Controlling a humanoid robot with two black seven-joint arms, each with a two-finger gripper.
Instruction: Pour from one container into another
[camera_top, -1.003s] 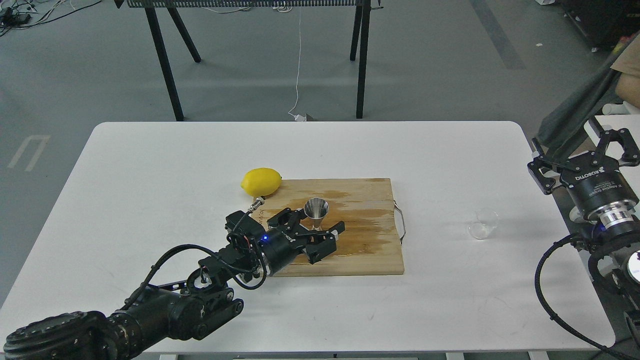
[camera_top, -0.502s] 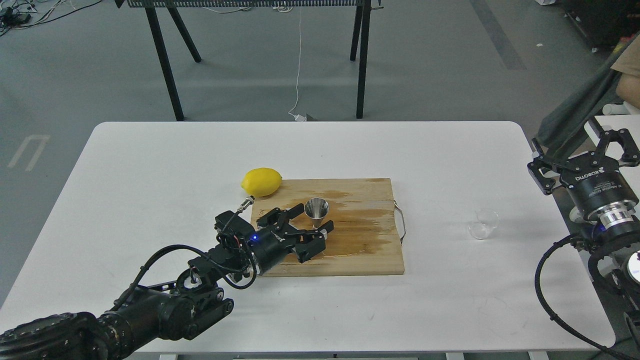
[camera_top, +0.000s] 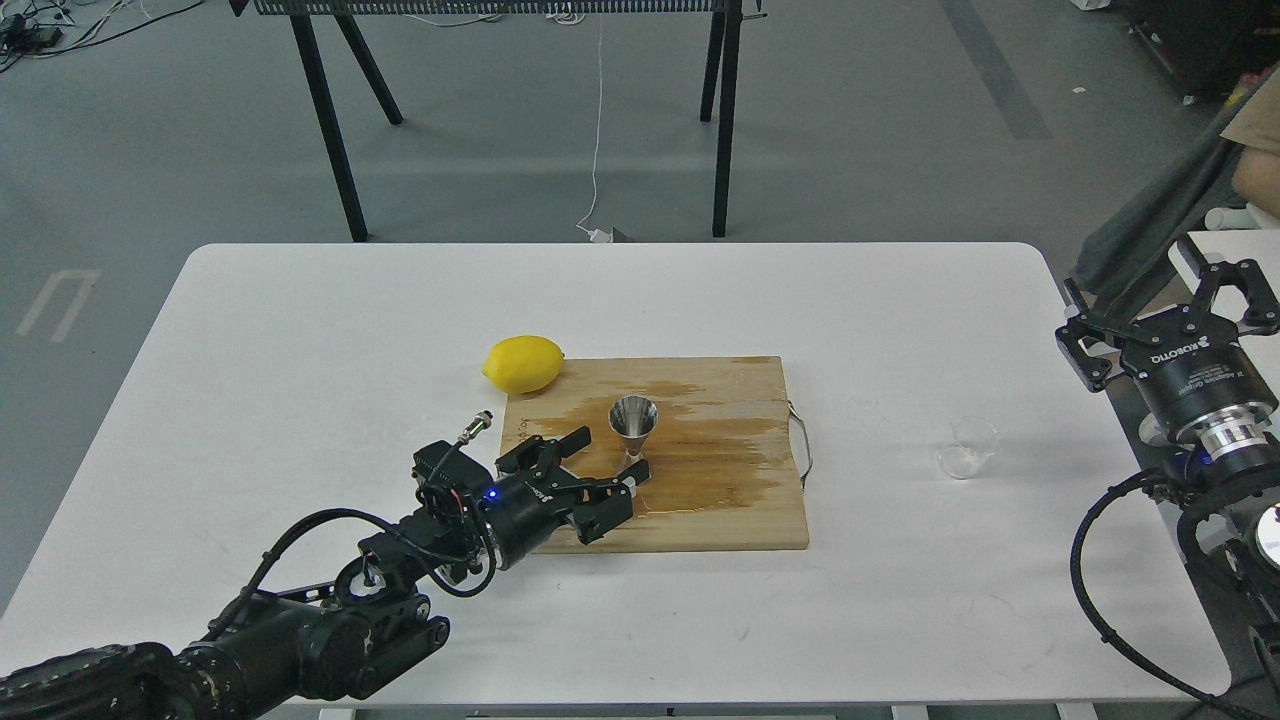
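The shiny stainless-steel hourglass jigger (camera_top: 632, 428) stood upright on a wet-stained wooden cutting board (camera_top: 720, 500) at the middle of the white table (camera_top: 300, 330), a yellow lemon (camera_top: 523, 363) touching the board's far left corner. The black left gripper (camera_top: 609, 455) lay low over the board's left part, fingers spread and released, its tips just beside the jigger's base, grasping nothing. The small clear glass beaker-like cup (camera_top: 968, 447) sat well apart, on the bare table to the right. The black right gripper (camera_top: 1166, 292) hung at the table's right edge, fingers parted and empty.
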